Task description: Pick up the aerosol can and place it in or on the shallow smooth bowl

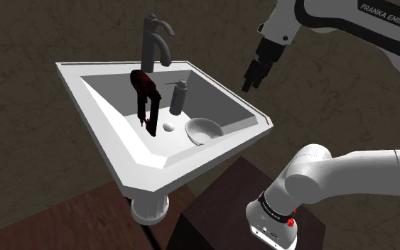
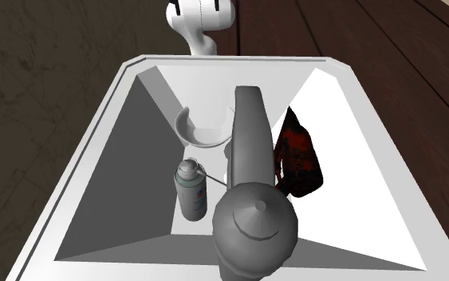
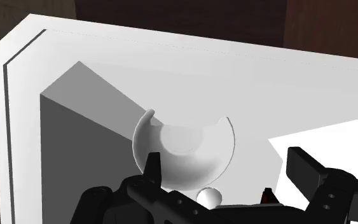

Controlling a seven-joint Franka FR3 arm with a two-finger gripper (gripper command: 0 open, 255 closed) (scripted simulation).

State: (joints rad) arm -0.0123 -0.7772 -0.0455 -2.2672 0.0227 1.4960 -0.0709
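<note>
A grey aerosol can stands upright in the white sink, close to the faucet. In the second exterior view the can is left of the faucet. The shallow white bowl lies in the basin near the front rim, a short way from the can. My black gripper hangs in the air above and beyond the sink's right corner, apart from both. In the wrist view its fingers stand wide apart and open, with nothing between them, and the bowl lies below.
A dark red and black object stands in the basin beside the faucet, left of the can. A round drain sits between can and bowl. The tall faucet arches over the basin. The sink stands on a pedestal over dark flooring.
</note>
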